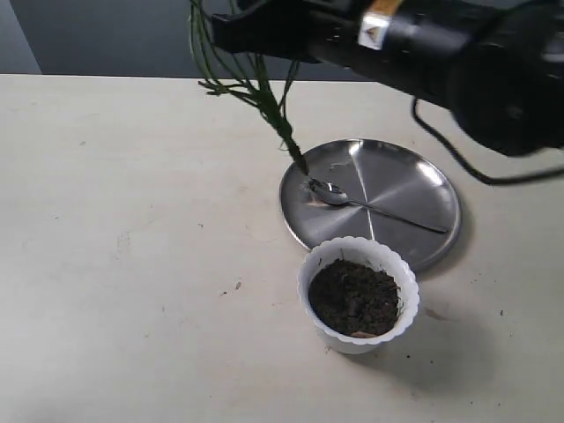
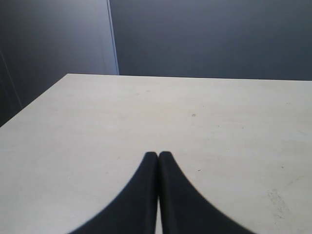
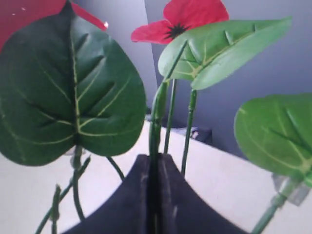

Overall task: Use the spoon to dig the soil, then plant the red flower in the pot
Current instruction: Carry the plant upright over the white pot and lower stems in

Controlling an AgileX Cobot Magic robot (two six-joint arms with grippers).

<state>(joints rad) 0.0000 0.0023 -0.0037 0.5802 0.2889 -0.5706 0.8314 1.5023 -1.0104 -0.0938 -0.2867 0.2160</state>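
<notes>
My right gripper [image 3: 155,157] is shut on a green stem of the red flower [image 3: 187,18], whose heart-shaped leaves fill the right wrist view. In the exterior view that arm reaches in from the upper right and the flower's stem bundle [image 1: 264,97] hangs down, its tip just above the plate's left rim. The spoon [image 1: 357,201] lies on the steel plate [image 1: 414,176], bowl to the left. The white scalloped pot [image 1: 358,293] stands in front of the plate, filled with dark soil [image 1: 354,297]. My left gripper [image 2: 158,154] is shut and empty over bare table.
The right arm's black body [image 1: 458,53] spans the upper right above the plate. A cable [image 1: 476,172] loops down at the right. Small dirt crumbs [image 1: 231,285] dot the pale table [image 1: 132,264] near the pot.
</notes>
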